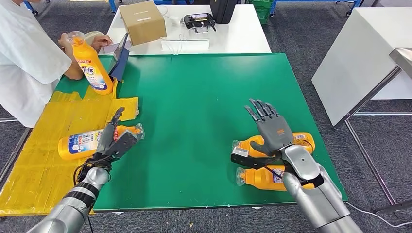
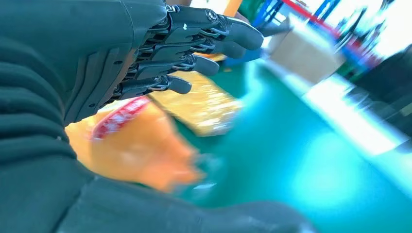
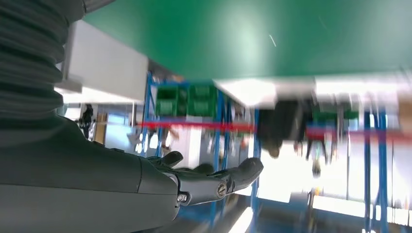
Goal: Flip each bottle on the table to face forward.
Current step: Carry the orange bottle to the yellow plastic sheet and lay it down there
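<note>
Orange bottles, four of them, lie across your head view. Lower left: one bottle [image 1: 80, 144] flat on the yellow sheet [image 1: 34, 165], cap pointing right, blue-white label up. Your left hand [image 1: 114, 140] hangs over its cap end, fingers stretched out & apart, nothing in its grip; whether it touches the bottle, can't tell. In the left wrist view that hand [image 2: 145, 53] has straight fingers above a blurred orange bottle [image 2: 141, 150].

Lower right: two bottles on their sides, one just behind the other, caps pointing left. The rear bottle [image 1: 303, 141] and the front bottle [image 1: 260, 178] are partly hidden by your right arm. Your right hand [image 1: 271, 127] is above them, flat, palm down, fingers spread toward the centre of the frame, holding nothing. The right wrist view has the same hand [image 3: 204, 182] extended & empty against blue racking.

Upper left: an upright bottle [image 1: 92, 65] stands at the far-left corner of the green counter [image 1: 204, 97], and a person in white [image 1: 24, 58] has both hands behind it.

Beyond the green mat, top centre: a white table [image 1: 243, 34] w/ a cardboard box [image 1: 142, 22] and a black device [image 1: 199, 21]. A dark tablet-like panel [image 1: 120, 60] leans just beside the upright bottle.
</note>
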